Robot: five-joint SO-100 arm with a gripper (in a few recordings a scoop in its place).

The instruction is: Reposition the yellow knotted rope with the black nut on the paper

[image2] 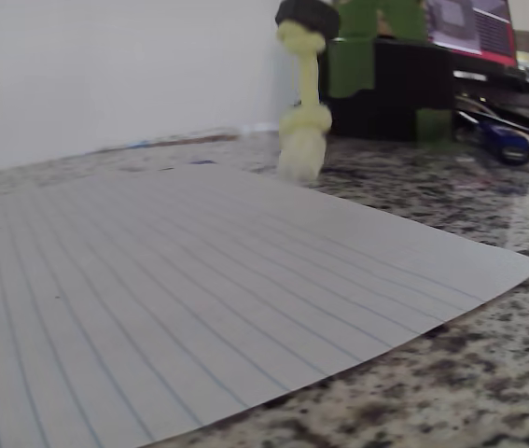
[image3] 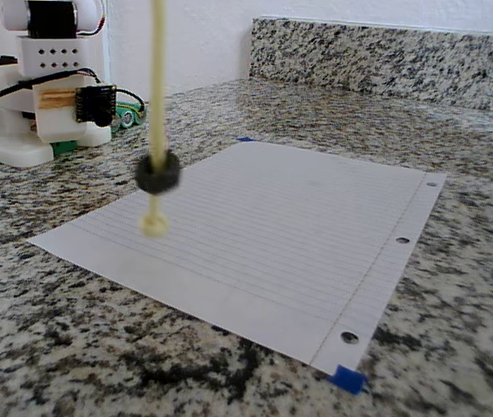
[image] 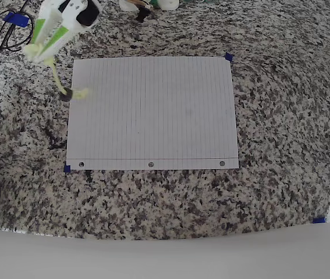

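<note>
The white-and-green two-finger gripper (image: 35, 53) is gripping the thin pale yellow knotted rope (image: 56, 77) by its top end, fingers closed on it. Below it, the small black ring-shaped nut (image3: 157, 172) is hanging above the white lined paper's (image: 153, 110) left edge; open paper is lying beyond.
</note>
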